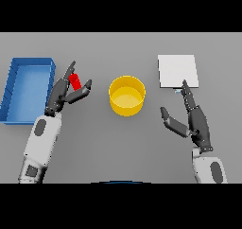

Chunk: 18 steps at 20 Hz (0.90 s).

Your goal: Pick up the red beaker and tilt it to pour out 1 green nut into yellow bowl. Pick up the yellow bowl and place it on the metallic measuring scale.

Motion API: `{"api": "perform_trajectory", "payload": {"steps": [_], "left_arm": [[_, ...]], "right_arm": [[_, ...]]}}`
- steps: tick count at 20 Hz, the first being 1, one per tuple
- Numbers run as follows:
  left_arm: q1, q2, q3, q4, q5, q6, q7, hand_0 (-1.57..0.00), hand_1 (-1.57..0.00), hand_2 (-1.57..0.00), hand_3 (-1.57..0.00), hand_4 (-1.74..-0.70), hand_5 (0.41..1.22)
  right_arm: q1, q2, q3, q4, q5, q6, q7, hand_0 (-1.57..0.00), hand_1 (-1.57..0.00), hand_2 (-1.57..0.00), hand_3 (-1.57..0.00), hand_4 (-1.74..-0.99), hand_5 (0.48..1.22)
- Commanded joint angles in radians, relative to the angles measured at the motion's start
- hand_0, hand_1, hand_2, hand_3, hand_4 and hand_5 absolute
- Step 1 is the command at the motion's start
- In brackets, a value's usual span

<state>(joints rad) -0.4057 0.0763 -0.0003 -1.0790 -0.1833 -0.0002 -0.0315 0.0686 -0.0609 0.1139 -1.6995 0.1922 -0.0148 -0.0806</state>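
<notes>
A flat, even grey table (118,147) fills the whole head view; no wall, floor or edge of the room shows beyond it, and the surface carries no marks or seams, only soft shadows beside the things standing on it.

Toward the far left lies a blue tray (14,93), a long open box with raised walls, set slightly askew; its inside looks bare blue. Just to its right the left hand (64,93) reaches up from the lower left, white and grey forearm behind it; the red beaker (75,82) sits between the fingers and the thumb, which are still open around it, so the hand is not yet grasping the beaker; the beaker leans a little toward the left; whether it rests on the table or is lifted cannot be told.

Near the middle stands the yellow bowl (127,96), round and upright, well apart from both hands; no green nut can be made out inside it or in the beaker.

At the far right lies the metallic measuring scale (177,71), a pale square plate; the right hand (196,121) is below it, released, fingers straight and thumb spread, its fingertips reaching the plate's near edge.
</notes>
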Motion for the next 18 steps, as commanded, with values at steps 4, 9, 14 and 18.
{"api": "perform_trajectory", "payload": {"steps": [4,9,14,18], "left_arm": [[-0.052,-0.009,0.036,0.092,0.018,0.009,-0.07,0.0,0.0,0.0,0.0,-1.25,0.695],[-0.098,-0.049,0.094,0.203,0.069,0.021,-0.178,-0.08,-0.09,-0.16,-0.13,-1.36,0.761],[-0.135,-0.065,0.078,0.244,-0.002,0.122,-0.196,-0.92,-0.94,-0.99,-0.98,-1.56,1.043],[-0.126,-0.066,0.057,0.233,-0.006,0.121,-0.208,-1.3,-1.31,-1.33,-1.24,-1.6,1.148]], "right_arm": [[-0.005,0.004,-0.002,0.013,0.003,-0.006,0.016,0.0,0.0,0.0,0.0,-1.245,0.642],[-0.003,0.0,-0.007,0.0,-0.007,-0.002,0.001,0.0,0.0,0.0,0.0,-1.242,0.645],[0.002,-0.001,-0.005,0.002,0.0,-0.004,0.012,0.0,0.0,0.0,0.0,-1.239,0.648],[0.004,0.011,0.001,0.015,-0.005,0.0,-0.003,0.0,0.0,0.0,0.0,-1.25,0.647]]}}
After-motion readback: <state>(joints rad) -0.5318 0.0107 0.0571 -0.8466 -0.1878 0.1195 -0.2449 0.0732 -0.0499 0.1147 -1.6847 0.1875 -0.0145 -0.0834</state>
